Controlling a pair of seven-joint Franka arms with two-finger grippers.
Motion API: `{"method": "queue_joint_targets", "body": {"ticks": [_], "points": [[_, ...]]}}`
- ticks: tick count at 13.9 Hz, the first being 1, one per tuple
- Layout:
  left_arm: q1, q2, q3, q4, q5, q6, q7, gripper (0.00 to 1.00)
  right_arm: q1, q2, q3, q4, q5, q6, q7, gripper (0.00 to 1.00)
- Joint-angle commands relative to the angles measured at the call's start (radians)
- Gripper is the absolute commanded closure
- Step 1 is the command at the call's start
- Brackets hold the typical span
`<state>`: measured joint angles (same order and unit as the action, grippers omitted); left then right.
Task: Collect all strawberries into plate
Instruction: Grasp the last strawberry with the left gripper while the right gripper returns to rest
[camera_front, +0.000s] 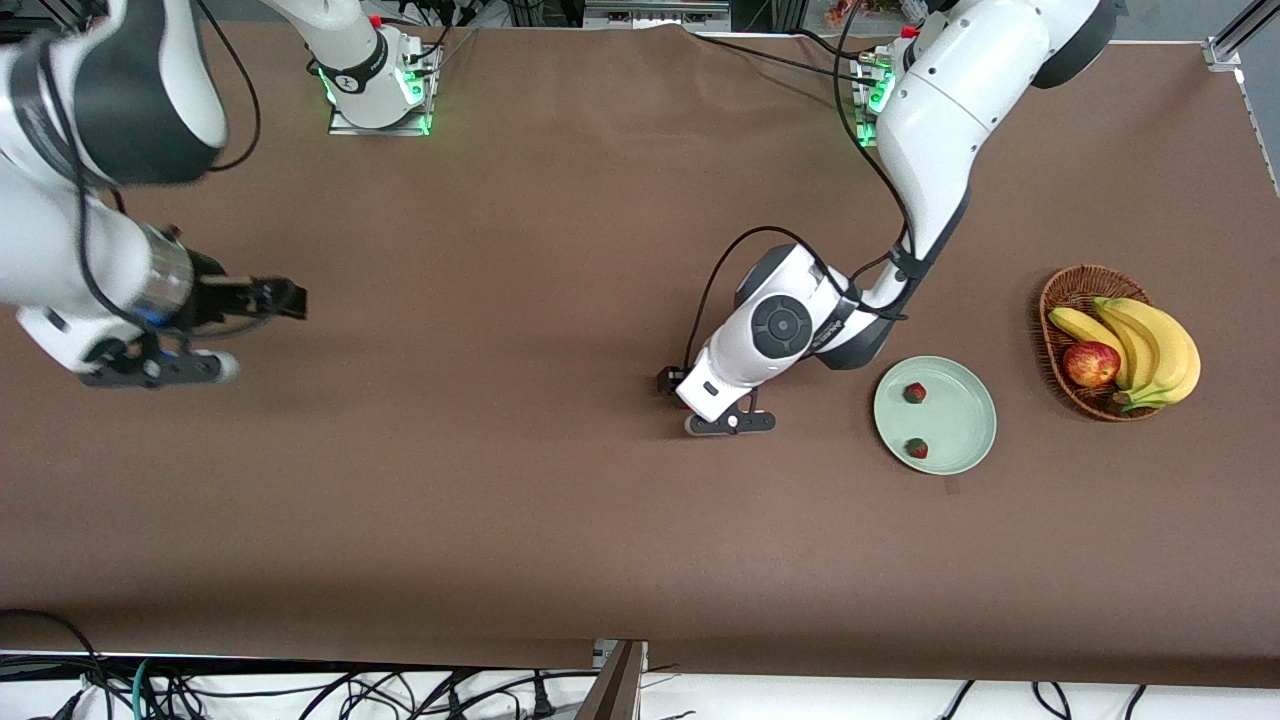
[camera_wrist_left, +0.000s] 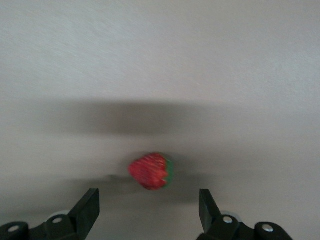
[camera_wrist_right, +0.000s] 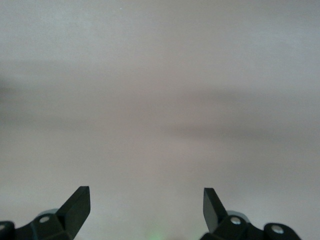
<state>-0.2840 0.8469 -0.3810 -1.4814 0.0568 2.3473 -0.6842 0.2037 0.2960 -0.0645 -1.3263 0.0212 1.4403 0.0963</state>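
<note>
Two strawberries (camera_front: 914, 392) (camera_front: 917, 448) lie on the pale mint-green plate (camera_front: 962, 412). The third strawberry (camera_wrist_left: 151, 171) lies on the brown table. It shows only in the left wrist view, just ahead of the gap between the fingers. In the front view the left hand hides it. My left gripper (camera_front: 672, 385) (camera_wrist_left: 148, 196) is open and low over the table, beside the plate toward the right arm's end. My right gripper (camera_front: 288, 298) (camera_wrist_right: 146, 194) is open and empty, moving over bare table at the right arm's end.
A brown wicker basket (camera_front: 1060, 290) with bananas (camera_front: 1150, 345) and a red apple (camera_front: 1091, 363) stands beside the plate toward the left arm's end. Cables hang along the table edge nearest the front camera.
</note>
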Motion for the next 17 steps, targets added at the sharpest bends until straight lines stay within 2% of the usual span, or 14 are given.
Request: {"method": "queue_joint_targets", "body": {"ticks": [1, 3, 6, 8, 10, 12, 13, 15, 16, 17], "points": [[-0.026, 0.023, 0.019, 0.043, -0.005, 0.041, -0.015, 0.13, -0.071, -0.162, 0.057, -0.157, -0.02, 0.003, -0.012, 0.0], [-0.026, 0.034, 0.024, 0.032, 0.015, 0.105, -0.014, 0.13, -0.098, -0.239, 0.081, -0.235, -0.029, -0.017, -0.004, 0.0], [-0.026, 0.037, 0.03, 0.015, 0.064, 0.135, -0.015, 0.15, -0.132, -0.288, 0.081, -0.225, -0.043, -0.029, -0.007, 0.0], [-0.026, 0.037, 0.031, 0.006, 0.064, 0.135, -0.014, 0.15, -0.136, -0.304, 0.08, -0.218, -0.085, -0.028, -0.006, 0.0], [-0.026, 0.037, 0.036, -0.016, 0.066, 0.135, -0.014, 0.16, -0.151, -0.304, 0.08, -0.218, -0.086, -0.023, -0.016, 0.0], [-0.023, 0.035, 0.036, -0.034, 0.075, 0.135, -0.015, 0.24, -0.151, -0.295, 0.077, -0.215, -0.083, -0.023, -0.043, 0.0], [-0.023, 0.034, 0.036, -0.04, 0.075, 0.135, -0.015, 0.32, -0.151, -0.288, 0.072, -0.211, -0.078, -0.023, -0.043, 0.0], [-0.02, 0.031, 0.036, -0.04, 0.075, 0.133, -0.015, 0.7, -0.151, -0.285, 0.071, -0.211, -0.078, -0.023, -0.043, 0.0], [-0.014, 0.028, 0.034, -0.042, 0.075, 0.132, -0.014, 0.83, -0.151, -0.284, 0.071, -0.206, -0.08, -0.021, -0.046, 0.0], [-0.011, 0.024, 0.034, -0.04, 0.075, 0.13, -0.014, 0.87, -0.151, -0.261, 0.071, -0.174, -0.078, -0.027, -0.05, 0.0]]}}
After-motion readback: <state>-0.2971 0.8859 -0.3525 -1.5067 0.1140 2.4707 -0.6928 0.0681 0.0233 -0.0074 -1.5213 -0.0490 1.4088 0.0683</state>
